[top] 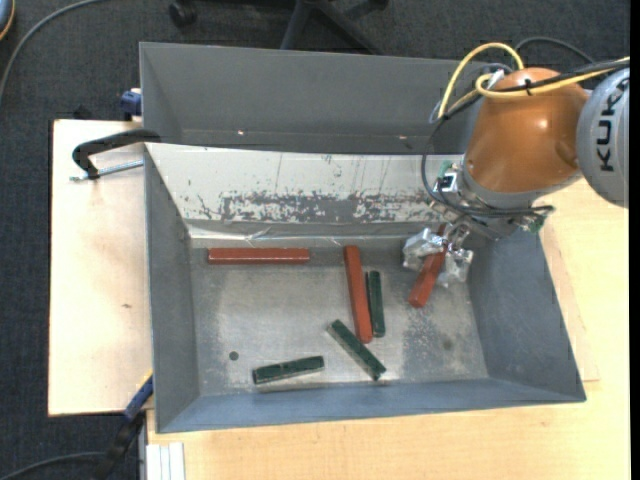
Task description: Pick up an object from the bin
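Grey bin (168, 298); red stick (421, 290) in tool (437, 259).

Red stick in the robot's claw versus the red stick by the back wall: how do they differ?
The held red stick is clamped in the gripper, tilted, and looks shorter; the back-wall red stick lies free on the bin floor, level along the wall, longer. Both are slim red bars.
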Tool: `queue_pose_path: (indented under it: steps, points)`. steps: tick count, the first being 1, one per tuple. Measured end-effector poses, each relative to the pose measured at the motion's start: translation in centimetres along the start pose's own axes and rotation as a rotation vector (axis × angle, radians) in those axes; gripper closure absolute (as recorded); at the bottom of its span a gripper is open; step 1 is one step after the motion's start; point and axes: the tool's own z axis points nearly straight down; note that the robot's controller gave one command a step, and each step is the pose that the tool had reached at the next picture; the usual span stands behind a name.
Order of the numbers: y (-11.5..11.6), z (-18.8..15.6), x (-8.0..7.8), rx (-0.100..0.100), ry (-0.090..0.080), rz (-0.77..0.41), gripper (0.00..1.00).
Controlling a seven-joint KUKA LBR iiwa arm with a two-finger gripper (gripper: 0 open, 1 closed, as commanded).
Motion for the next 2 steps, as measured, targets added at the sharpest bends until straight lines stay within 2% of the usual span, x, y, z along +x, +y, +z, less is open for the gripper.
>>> queue_pose_path:
  steps: [2]
  points:
    - [-0.1, -2.7, -0.13, 0.007, -0.002, 0.002, 1.0]
